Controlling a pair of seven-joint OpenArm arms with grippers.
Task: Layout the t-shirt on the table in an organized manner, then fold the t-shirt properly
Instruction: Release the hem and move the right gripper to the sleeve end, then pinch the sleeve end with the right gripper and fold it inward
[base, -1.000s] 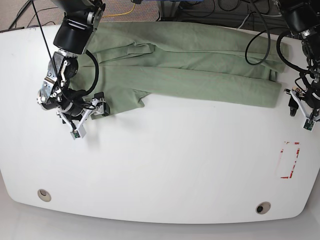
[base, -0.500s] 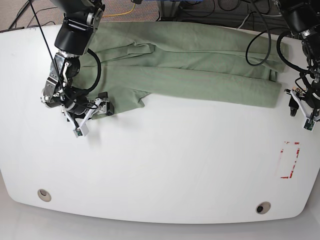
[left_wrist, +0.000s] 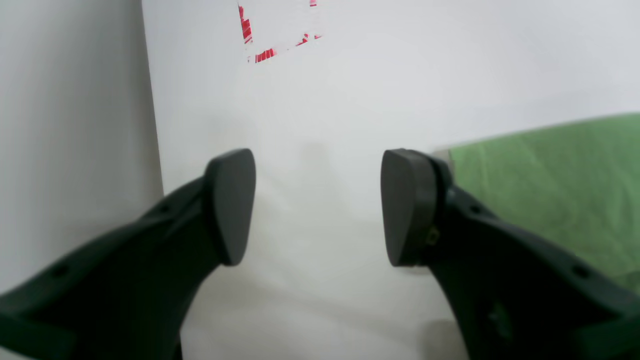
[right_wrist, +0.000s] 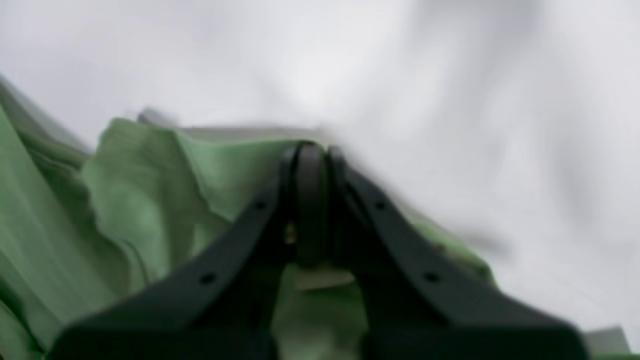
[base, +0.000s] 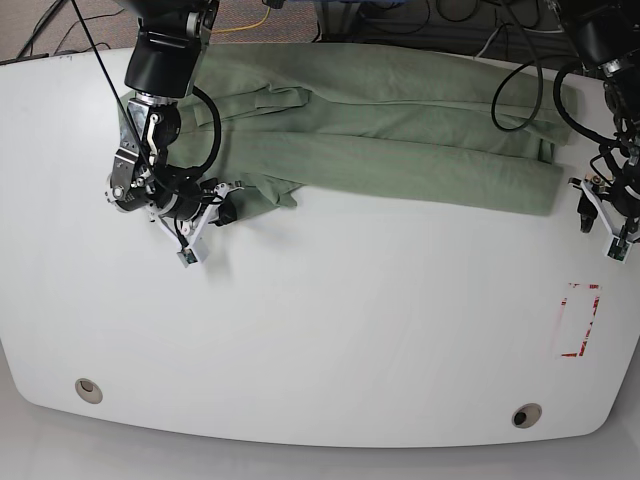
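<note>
We take this for a robotics lab or test bench. We see a white table partly covered by a green cloth, with grommet holes at 7 and 5 o'clock, a red tape rectangle at 4 o'clock, and loose cables trailing over the floor behind it at 12 o'clock.

Cables on floor beyond far edge
</note>
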